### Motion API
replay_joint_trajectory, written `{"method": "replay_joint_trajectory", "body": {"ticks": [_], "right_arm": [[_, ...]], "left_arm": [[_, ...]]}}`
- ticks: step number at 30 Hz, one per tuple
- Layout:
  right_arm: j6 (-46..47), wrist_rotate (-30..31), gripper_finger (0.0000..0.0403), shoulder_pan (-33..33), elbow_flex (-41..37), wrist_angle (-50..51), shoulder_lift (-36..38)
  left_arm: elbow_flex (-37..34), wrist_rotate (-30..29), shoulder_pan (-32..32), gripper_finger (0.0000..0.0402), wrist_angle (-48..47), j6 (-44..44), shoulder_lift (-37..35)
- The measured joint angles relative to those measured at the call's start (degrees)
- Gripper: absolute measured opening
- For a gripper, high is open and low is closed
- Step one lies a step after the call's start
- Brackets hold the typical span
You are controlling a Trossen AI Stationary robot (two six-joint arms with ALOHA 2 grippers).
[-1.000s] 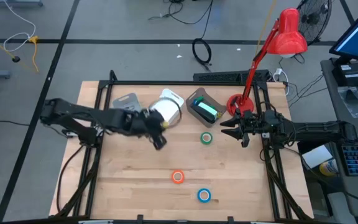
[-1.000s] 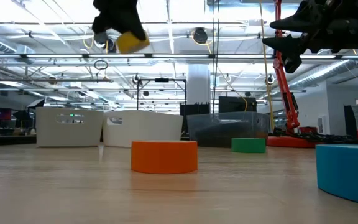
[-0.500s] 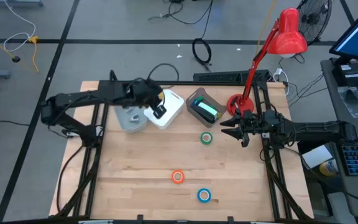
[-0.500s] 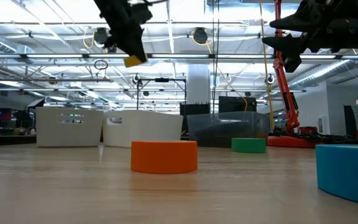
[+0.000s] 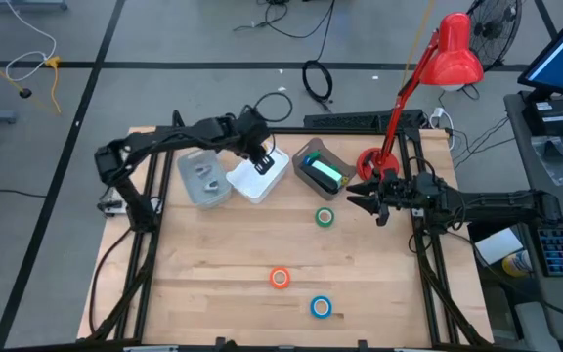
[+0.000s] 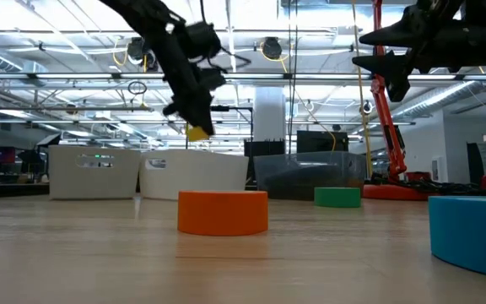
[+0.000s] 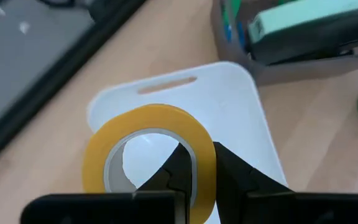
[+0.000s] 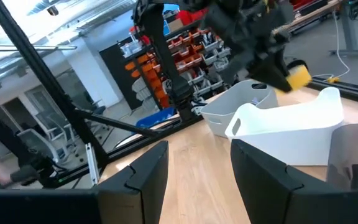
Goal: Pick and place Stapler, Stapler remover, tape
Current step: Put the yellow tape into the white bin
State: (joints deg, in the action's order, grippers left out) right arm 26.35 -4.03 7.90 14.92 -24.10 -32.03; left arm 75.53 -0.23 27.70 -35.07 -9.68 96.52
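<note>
Left gripper [image 5: 258, 159] pinching yellow tape [image 7: 149, 155] over white bin [image 5: 263, 177] upper centre, right gripper [image 5: 361, 198] spread at bench [image 5: 223, 284] right edge, lower bench mostly open.

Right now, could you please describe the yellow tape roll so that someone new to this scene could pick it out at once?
Look to the far edge of the wooden table, where three bins stand in a row; the white bin is the middle one. Just above it, the left gripper pinches the yellow tape roll. It is the only roll off the table; the green, orange and blue ones lie flat on the wood.
</note>
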Motion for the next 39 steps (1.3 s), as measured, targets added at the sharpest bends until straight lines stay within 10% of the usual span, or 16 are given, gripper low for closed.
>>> {"method": "replay_joint_trajectory", "body": {"ticks": [39], "right_arm": [[1.10,3.07,0.0167,0.00,-0.04,-0.02,0.00]], "left_arm": [[0.02,-1.38,0.97,0.0037,7.30,-3.53,14.57]]}}
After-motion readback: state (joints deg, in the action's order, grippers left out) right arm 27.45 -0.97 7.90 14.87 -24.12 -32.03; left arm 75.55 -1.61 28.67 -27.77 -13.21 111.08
